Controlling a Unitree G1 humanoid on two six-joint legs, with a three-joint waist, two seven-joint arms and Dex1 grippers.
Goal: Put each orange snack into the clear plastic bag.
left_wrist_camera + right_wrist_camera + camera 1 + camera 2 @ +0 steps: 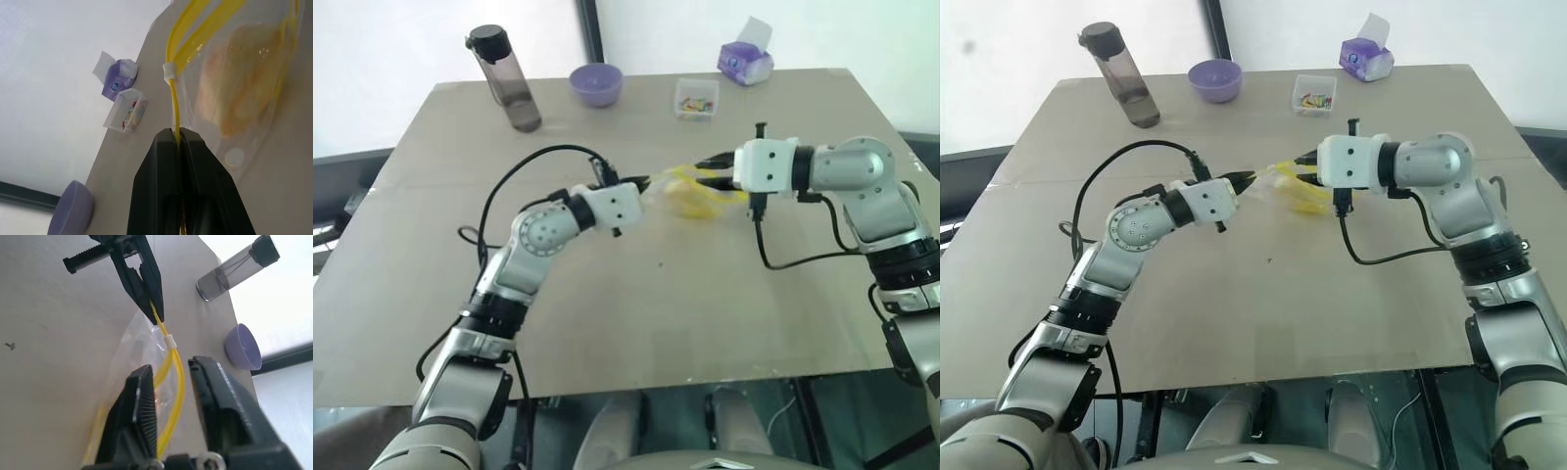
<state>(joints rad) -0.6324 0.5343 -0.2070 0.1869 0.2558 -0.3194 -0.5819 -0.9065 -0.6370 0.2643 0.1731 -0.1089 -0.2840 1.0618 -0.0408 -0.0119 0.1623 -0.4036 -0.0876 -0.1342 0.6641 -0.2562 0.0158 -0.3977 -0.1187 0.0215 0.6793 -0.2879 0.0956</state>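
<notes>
While jaws pinch it, the clear plastic bag [244, 83] holds an orange snack [242, 78].

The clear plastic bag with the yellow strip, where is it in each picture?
Left eye view: the clear plastic bag hangs above mid-table, between the two grippers.
Right eye view: same spot, bag between the arms.
Left wrist view: bag with the orange snack inside; left gripper jaws pinch its yellow strip.
Right wrist view: bag between the right gripper jaws, which stand apart.
Shared landmark: the purple bowl at the table's far edge.
</notes>
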